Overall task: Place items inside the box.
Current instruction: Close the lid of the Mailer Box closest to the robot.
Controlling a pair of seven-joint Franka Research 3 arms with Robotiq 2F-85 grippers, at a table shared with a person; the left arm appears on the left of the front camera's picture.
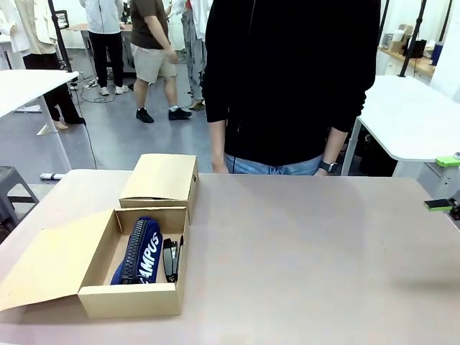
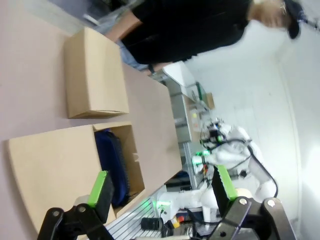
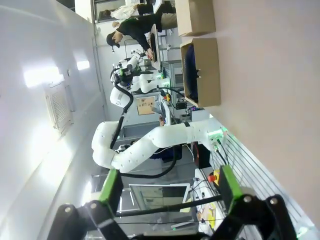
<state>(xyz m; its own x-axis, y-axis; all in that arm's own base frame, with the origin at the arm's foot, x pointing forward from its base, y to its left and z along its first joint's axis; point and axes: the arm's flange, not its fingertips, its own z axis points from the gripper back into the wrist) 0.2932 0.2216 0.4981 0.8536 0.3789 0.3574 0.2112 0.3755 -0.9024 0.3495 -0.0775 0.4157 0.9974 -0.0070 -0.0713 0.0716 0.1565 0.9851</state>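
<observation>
box (image 1: 100,284) open at table's left, flap folded out for access | pouch (image 1: 140,251) and 1 stapler (image 1: 171,259) lie inside | left gripper (image 2: 162,192) and right gripper (image 3: 167,187) spread apart, empty

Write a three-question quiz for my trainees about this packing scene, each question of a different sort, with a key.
1. True or false: the navy pouch lies inside the open box.
2. Multiple choice: the closed box sits (A) behind the open box, on the person's side, (B) on the right half of the table, (C) inside the open box.
3. Fill in: the right gripper's jaws stand ____.

Key: 1 true; 2 A; 3 open.
</observation>
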